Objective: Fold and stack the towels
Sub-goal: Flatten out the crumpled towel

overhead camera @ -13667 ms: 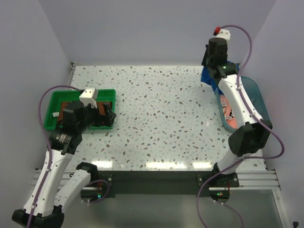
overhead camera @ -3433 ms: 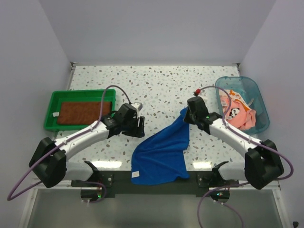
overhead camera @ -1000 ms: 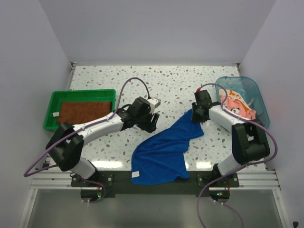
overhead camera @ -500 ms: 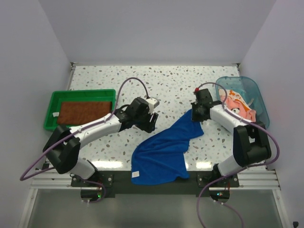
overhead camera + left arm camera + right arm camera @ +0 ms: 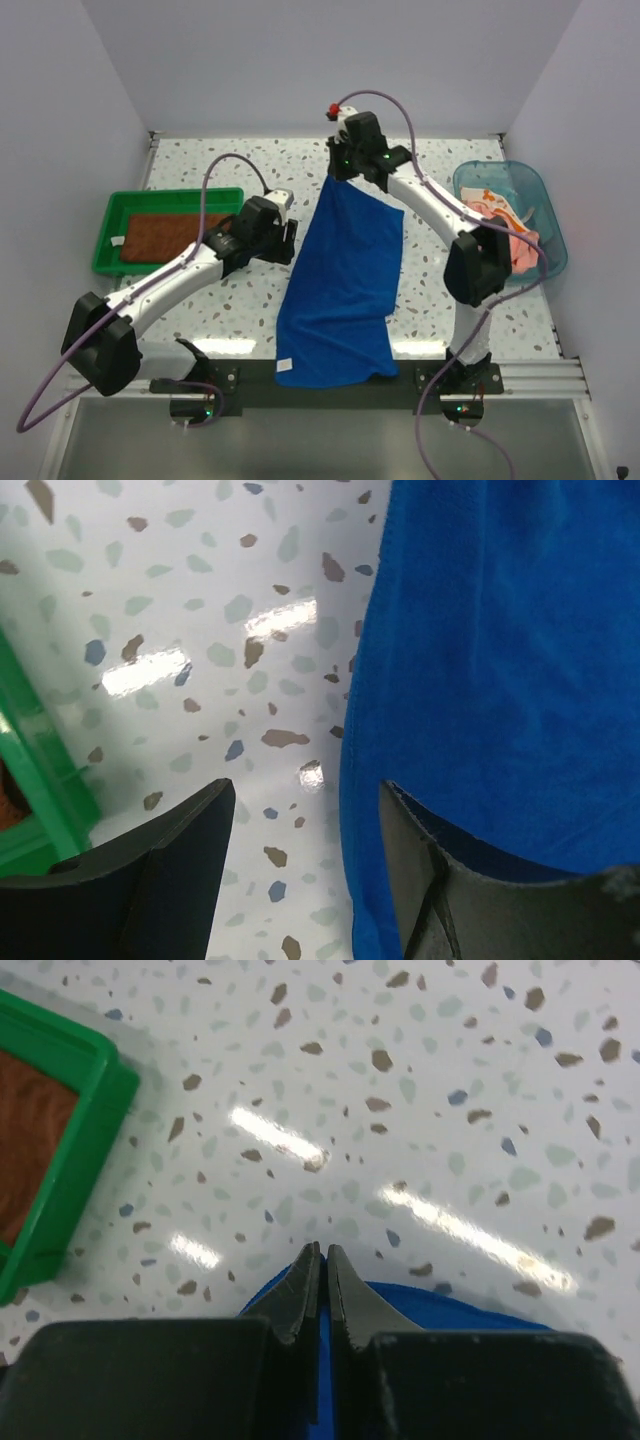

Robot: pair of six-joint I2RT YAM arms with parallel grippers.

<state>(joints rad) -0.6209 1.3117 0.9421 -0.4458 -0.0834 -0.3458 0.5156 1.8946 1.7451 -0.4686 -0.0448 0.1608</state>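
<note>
Bench [image 5: 200, 170]: pale speckled top that carries everything listed. Royal blue towel [image 5: 345, 280]: one far corner is pinched in the right claw [image 5: 338, 180], and from there the cloth runs in a long strip toward the arm bases, its near end spilling over the bench's front edge. Its left edge lies just to the right of the left claw [image 5: 305, 785]. Clear blue tub [image 5: 535, 190]: right of the right claw and nearer the bases, well apart from it, holding a crumpled pink towel [image 5: 520, 250] and an orange towel [image 5: 490, 205]. Green tray [image 5: 110, 205]: left of the left claw, with a rust-brown towel [image 5: 170, 235] lying flat inside. Right claw: clenched on the blue towel, with blue cloth showing at the tips in the wrist view. Left claw: released, jaws standing apart low over the bench, grasping nothing.
</note>
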